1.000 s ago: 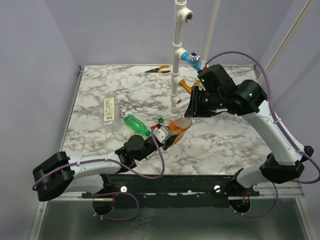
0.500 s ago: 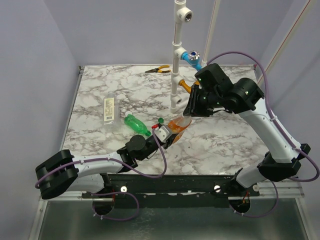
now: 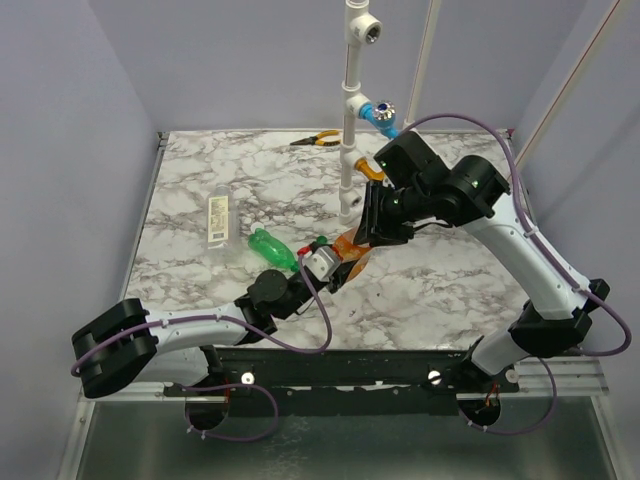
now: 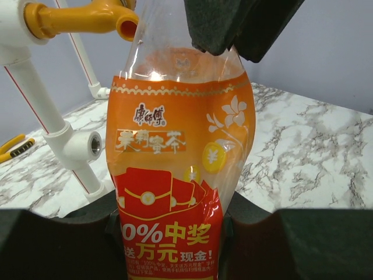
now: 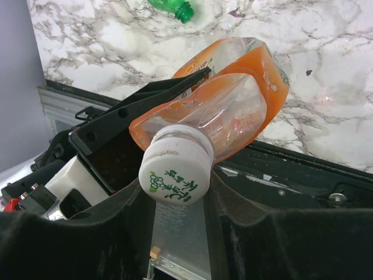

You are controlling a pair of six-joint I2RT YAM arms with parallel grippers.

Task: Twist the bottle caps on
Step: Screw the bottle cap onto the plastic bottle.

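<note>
My left gripper is shut on the lower body of the wide translucent orange bottle and holds it tilted up off the table. Its red and orange label fills the left wrist view. A white cap sits on the bottle's neck, and my right gripper is opening around it, one finger on each side. The slim green bottle lies on the marble with a dark green cap beside its mouth. The clear bottle with a pale label lies further left.
A white pipe frame stands at the back middle with a blue tap handle and an orange tap close behind the bottle. Yellow-handled pliers lie at the far edge. The right arm reaches over the bottle.
My right gripper has moved left and down onto the top of the orange bottle. My left gripper has kept the bottle roughly where it was.
</note>
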